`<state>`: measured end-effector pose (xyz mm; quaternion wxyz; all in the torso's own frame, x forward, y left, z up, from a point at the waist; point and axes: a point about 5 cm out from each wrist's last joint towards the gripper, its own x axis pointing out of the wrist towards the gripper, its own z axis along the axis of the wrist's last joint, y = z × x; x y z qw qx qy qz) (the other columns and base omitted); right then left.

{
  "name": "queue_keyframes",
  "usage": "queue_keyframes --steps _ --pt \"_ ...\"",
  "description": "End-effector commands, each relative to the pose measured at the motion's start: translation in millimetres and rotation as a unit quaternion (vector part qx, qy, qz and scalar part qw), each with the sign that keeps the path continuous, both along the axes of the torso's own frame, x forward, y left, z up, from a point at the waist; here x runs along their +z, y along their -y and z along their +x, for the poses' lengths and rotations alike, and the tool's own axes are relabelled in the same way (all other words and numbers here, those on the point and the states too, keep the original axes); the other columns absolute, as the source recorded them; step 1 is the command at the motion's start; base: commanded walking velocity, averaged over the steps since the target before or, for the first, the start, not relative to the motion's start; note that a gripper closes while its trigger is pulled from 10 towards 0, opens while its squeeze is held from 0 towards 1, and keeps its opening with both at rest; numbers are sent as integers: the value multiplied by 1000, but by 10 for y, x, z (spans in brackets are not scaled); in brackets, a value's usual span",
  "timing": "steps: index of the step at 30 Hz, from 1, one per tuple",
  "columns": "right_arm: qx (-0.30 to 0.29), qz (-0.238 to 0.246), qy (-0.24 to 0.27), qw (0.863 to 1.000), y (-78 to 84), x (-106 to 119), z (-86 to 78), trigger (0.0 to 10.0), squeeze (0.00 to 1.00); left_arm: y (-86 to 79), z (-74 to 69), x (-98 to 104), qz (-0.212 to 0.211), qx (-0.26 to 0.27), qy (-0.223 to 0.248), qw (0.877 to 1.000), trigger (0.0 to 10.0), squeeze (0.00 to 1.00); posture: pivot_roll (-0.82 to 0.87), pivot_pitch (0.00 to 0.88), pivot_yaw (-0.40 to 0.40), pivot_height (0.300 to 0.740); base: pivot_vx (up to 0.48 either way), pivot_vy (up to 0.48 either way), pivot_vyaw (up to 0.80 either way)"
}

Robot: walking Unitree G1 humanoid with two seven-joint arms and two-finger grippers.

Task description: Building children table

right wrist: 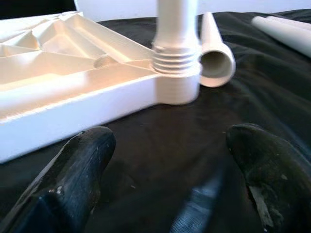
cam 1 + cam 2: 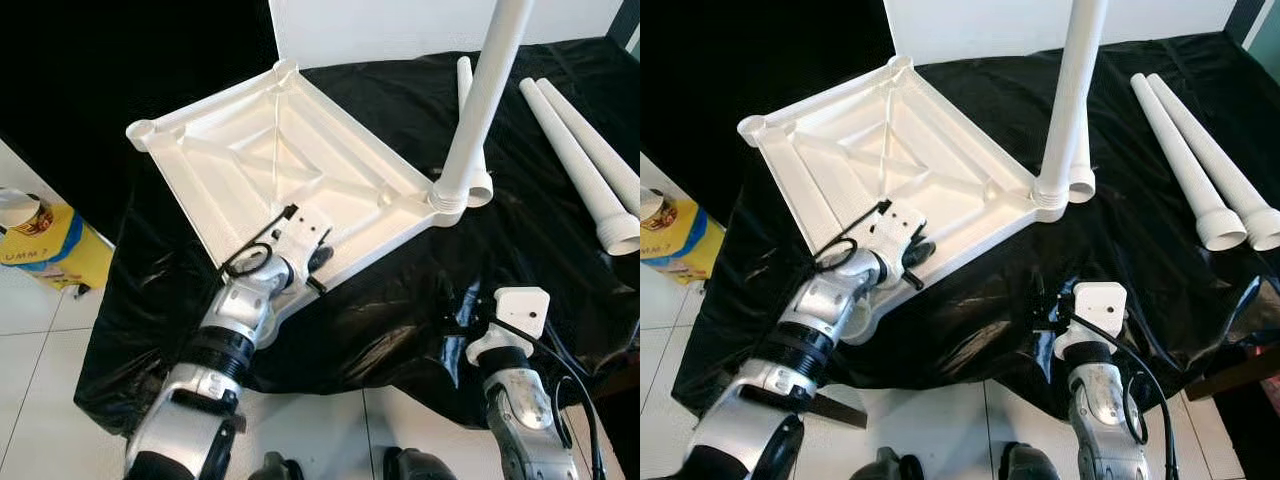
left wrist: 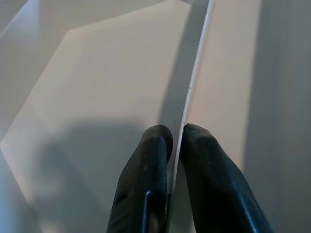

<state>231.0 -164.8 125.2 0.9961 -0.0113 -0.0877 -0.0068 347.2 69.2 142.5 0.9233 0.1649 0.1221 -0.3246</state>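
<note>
We see the upturned white tabletop (image 2: 290,165) lying on the black-draped desk (image 2: 400,290), one leg (image 2: 480,110) screwed in; our left end effector (image 2: 300,262) pinches one of its inner ribs to steady it, while the right end effector (image 1: 170,160) waits released beside the spare legs (image 2: 590,150).

Bare black sheet (image 1: 160,141) lies open ahead of the right gripper (image 1: 167,160) (fingers spread wide). At its 12 o'clock the tabletop (image 2: 260,150) corner with the upright leg (image 2: 485,100) blocks the way; loose legs (image 2: 590,150) lie at 2 o'clock.
</note>
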Motion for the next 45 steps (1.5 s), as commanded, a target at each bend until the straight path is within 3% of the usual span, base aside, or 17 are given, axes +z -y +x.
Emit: queue_keyframes --steps 1,2,3,9,10,12,13,20,21,27,32,33,35,42,45 --pt "8 0 -14 1000 -32 -49 11 10000 0 -10 -51 -105 7 62 -3 998 10000 59 -32 131 76 740 0 0 0" --pt "8 0 -14 1000 -32 -49 11 10000 0 -10 -51 -105 7 62 -3 998 10000 59 -32 131 76 740 0 0 0" --pt "10 1 -13 1000 -41 -49 26 10000 0 69 -117 -63 -20 45 -10 999 10000 1000 -29 128 74 740 0 0 0" --pt "12 2 -12 1000 -61 -47 59 10000 0 53 -122 71 -23 35 9 999 10000 1000 -25 123 72 740 0 0 0" --pt "12 2 -11 1000 -65 -45 68 10000 0 39 -120 99 -21 33 14 999 10000 169 -23 120 71 740 0 0 0" --pt "12 3 -11 1000 -67 -44 72 10000 0 31 -121 114 -20 32 16 999 10000 169 -23 119 71 740 0 0 0" --pt "12 3 -10 1000 -70 -39 84 10000 0 3 -118 158 -20 34 22 999 10000 0 -20 116 69 740 0 0 0" --pt "-14 9 -5 1000 -31 -23 137 10000 0 -104 -91 325 -30 48 52 997 10000 0 -17 112 66 740 0 0 0" --pt "-55 4 -6 998 64 -28 200 10000 0 -78 -138 469 -66 24 79 994 10000 0 -13 107 59 740 0 0 0" --pt "-94 3 -3 996 172 -7 286 10000 0 -24 -221 599 -105 -12 107 989 10000 0 -9 106 56 740 0 0 0" --pt "-166 -27 5 986 404 57 492 10000 0 100 -375 756 -166 -73 133 974 10000 0 7 123 49 740 0 0 0" --pt "-166 -27 5 986 404 57 492 10000 0 100 -375 756 -166 -73 133 974 10000 0 7 123 49 740 0 0 0" --pt "-177 -35 16 984 469 110 587 10000 0 184 -462 814 -166 -123 144 968 10000 0 22 155 52 740 0 0 0" --pt "-189 -40 22 981 520 141 650 10000 0 233 -519 852 -170 -153 143 963 10000 0 31 182 58 740 0 0 0" --pt "-213 -34 37 976 630 218 773 10000 0 335 -684 930 -193 -218 119 949 10000 0 58 265 77 740 0 0 0"
